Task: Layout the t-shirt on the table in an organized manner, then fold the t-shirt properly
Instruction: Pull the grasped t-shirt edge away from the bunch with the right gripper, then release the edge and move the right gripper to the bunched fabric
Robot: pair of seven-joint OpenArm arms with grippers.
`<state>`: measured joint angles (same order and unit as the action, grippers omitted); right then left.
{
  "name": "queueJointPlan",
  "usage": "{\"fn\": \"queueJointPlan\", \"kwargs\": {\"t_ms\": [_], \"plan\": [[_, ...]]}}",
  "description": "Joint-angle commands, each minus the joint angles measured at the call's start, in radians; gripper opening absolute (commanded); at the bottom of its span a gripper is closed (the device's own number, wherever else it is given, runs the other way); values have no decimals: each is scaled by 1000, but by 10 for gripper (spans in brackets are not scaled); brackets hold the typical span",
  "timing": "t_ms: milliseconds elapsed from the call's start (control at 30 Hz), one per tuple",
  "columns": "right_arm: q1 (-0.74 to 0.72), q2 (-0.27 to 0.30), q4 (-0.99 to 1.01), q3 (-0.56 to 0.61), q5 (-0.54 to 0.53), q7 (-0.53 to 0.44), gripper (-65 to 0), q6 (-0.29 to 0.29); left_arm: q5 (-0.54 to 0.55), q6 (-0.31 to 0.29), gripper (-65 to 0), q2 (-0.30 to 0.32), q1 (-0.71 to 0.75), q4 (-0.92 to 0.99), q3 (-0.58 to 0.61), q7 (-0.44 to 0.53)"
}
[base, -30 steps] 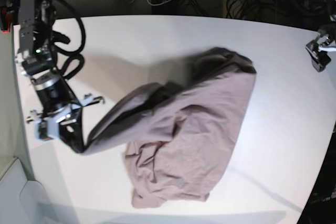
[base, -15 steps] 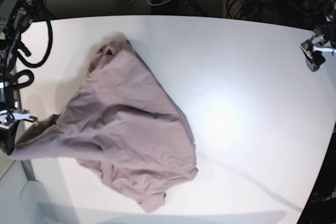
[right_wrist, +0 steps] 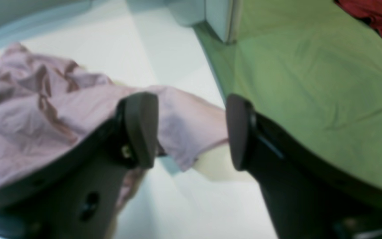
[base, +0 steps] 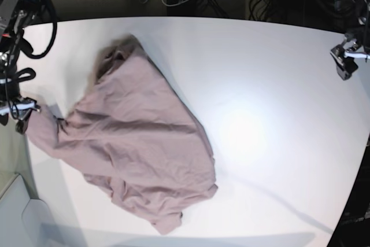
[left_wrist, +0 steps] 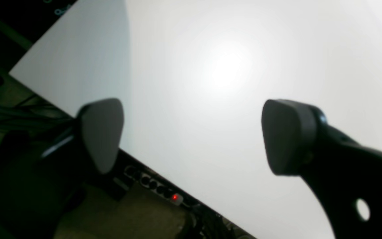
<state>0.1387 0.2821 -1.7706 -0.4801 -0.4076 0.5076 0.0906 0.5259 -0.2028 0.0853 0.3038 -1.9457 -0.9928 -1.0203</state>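
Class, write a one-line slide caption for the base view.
Crumpled t-shirt on the white table, one sleeve reaching the open right gripper at the edge.

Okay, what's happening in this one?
A two-armed robot is working on a mauve-brown t-shirt, which lies bunched and wrinkled on the white table, not yet spread flat. The right gripper stands open around a sleeve end at the table's edge. The left gripper hangs open over bare table, far from the shirt.

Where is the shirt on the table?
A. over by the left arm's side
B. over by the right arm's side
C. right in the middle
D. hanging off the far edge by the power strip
B: the t-shirt lies bunched near the right gripper, far from the left gripper.
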Motion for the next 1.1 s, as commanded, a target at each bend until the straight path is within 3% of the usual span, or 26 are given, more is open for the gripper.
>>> {"fn": "queueJointPlan", "kwargs": {"t_ms": [0, 133, 233, 333, 633, 867, 1067], "plan": [[17, 13, -36, -6, -11, -27, -268, 2, 10, 4, 0, 4, 1, -16, -5, 16], [149, -48, -124, 8, -12, -27, -260, 10, 10, 4, 0, -3, -1, -16, 2, 16], [232, -108, -171, 59, -7, -25, -260, 80, 10, 4, 0, -3, -1, -16, 45, 16], [318, -148, -199, 154, -6, -25, -260, 102, 10, 4, 0, -5, -2, -16, 58, 16], [418, -152, -196, 424, -4, -27, -260, 100, 9, 4, 0, -5, -30, -14, 84, 16], [414, -152, -142, 518, -4, -25, -260, 97, 9, 4, 0, -5, -27, -14, 84, 16], [365, -154, -31, 530, -4, -30, -260, 97, 9, 4, 0, -5, -21, -14, 79, 16]]}}
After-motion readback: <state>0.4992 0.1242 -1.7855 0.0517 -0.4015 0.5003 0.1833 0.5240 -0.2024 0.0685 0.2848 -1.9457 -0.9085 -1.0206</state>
